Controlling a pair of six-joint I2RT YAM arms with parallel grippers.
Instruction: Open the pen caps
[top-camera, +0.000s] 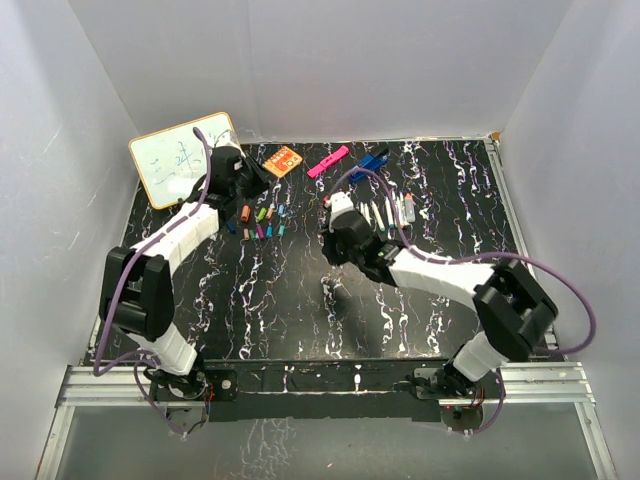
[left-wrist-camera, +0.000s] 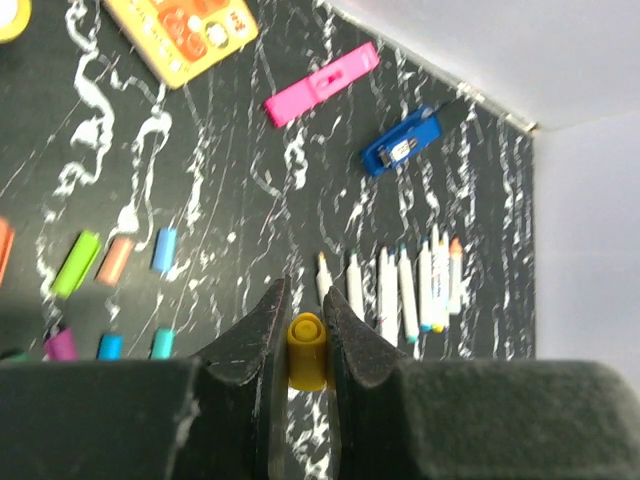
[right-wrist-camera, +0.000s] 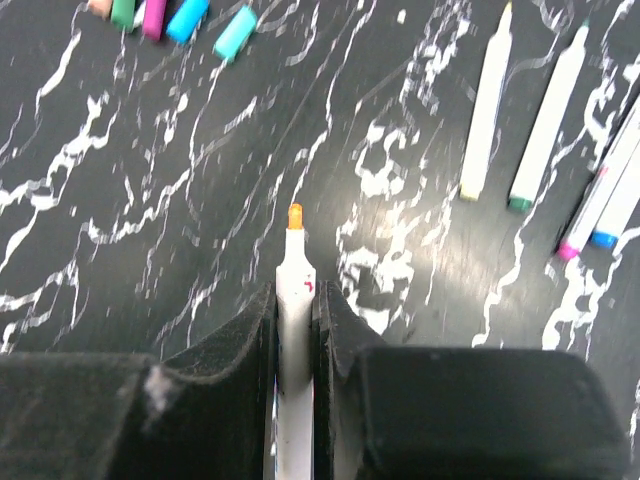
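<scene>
Black marbled table (top-camera: 300, 300), white-veined, under everything. At the far left corner, a whiteboard (top-camera: 175, 155) with blue handwriting, too small to read. Left gripper (left-wrist-camera: 305, 300) near the whiteboard, squeezed onto a yellow cap (left-wrist-camera: 307, 350) pinched between both fingers. Right gripper (right-wrist-camera: 295, 300) mid-table, clamped on a white pen (right-wrist-camera: 295, 255), orange tip bare and pointing away; small red print on the barrel, not legible. Along the far edge: an orange card (top-camera: 283, 161) printed with pale shapes, text unreadable; a pink highlighter (top-camera: 328, 161); a blue clip (top-camera: 373, 162) with a pale patch, nothing legible. Right of centre, a row of white pens (top-camera: 395, 212) lying side by side. Left of centre, loose caps (top-camera: 262, 218) scattered in green, orange, blue, pink and teal, apart from the pens.
</scene>
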